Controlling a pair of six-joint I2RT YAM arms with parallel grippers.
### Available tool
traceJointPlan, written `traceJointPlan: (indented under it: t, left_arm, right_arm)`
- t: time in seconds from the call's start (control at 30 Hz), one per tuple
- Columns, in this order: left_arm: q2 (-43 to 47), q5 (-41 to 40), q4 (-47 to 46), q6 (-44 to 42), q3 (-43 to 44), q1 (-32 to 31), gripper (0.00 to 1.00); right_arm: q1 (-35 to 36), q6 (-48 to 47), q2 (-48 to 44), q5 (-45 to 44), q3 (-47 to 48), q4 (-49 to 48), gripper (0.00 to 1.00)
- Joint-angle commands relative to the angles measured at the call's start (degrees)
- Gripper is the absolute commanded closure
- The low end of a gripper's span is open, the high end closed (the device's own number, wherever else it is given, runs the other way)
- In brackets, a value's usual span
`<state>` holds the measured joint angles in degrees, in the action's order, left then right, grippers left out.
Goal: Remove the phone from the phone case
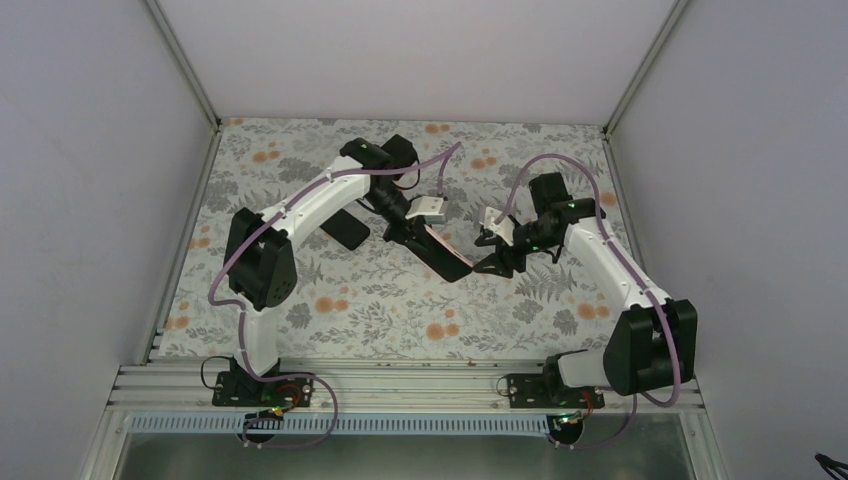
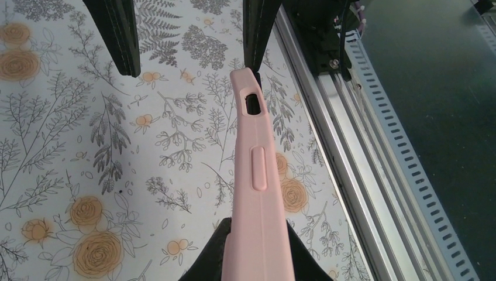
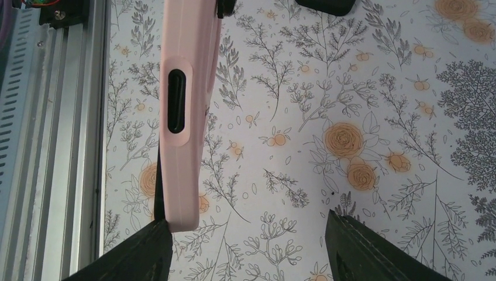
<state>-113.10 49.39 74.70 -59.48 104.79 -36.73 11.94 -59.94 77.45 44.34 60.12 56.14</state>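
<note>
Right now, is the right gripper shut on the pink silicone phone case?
No: the right gripper is part open, the pink silicone phone case beside just one finger.

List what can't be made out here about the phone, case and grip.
1. Phone inside the pink case: both wrist views show only the case's edge, and the top view is too small.
2. Left gripper contact points: the left wrist view's bottom edge cuts off its fingers.
3. Dark slab, top view: partly under the left arm, unidentifiable.

Phone case (image 2: 257,193): 1, pink. Flat black slab (image 1: 345,228) lying on the table (image 1: 330,310): 1. Arms: 2, left arm (image 1: 300,205) and right arm (image 1: 612,268). Sets of jaws: 2, one per arm. Purple cables (image 1: 222,280): 2, one along each arm. Table: 1.
</note>
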Motion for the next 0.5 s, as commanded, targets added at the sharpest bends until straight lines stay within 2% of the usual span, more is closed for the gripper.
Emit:
traceJointPlan:
  t: [0.0,0.13,0.47]
  left_arm:
    - [1.65,7.09,0.54,-0.59,2.76,-0.45,0.98]
    - [0.84,9.63,0.82,-0.44,4.02,-0.47,0.98]
    - [-0.77,16.16,3.0,-1.73,5.02,-1.88,0.98]
  right_arm:
    - [0.15,1.63,0.82,0.09,-0.48,-4.11,0.34]
    - [0.56,4.14,0.16,-0.27,-0.7,-6.82,0.34]
    - [1.98,12.87,1.21,-8.41,-0.56,-16.85,0.34]
